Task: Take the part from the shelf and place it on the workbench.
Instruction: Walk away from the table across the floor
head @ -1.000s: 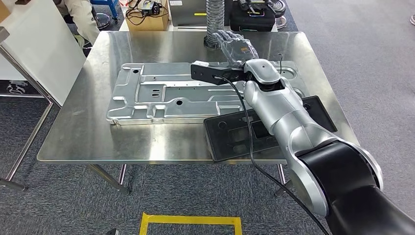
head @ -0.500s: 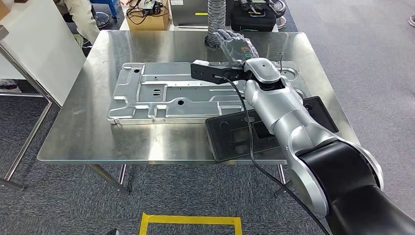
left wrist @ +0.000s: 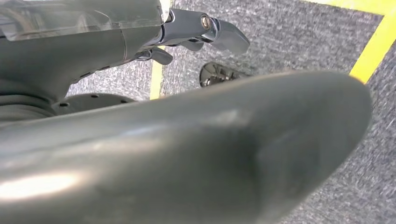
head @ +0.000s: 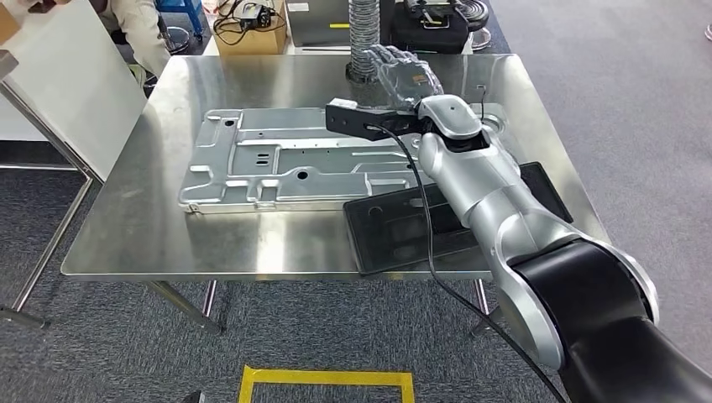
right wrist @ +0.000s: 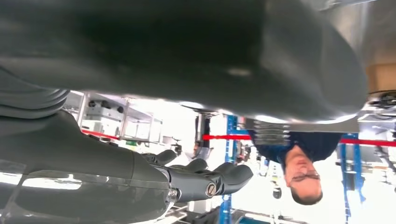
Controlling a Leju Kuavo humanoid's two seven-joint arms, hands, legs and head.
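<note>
While the large stamped silver metal panel (head: 336, 164) lies flat on the shiny steel table (head: 151, 227), the right robot hand (head: 401, 74) hovers over its far edge, fingers spread, holding nothing; the left robot hand's (left wrist: 201, 32) grip cannot be told.
</note>
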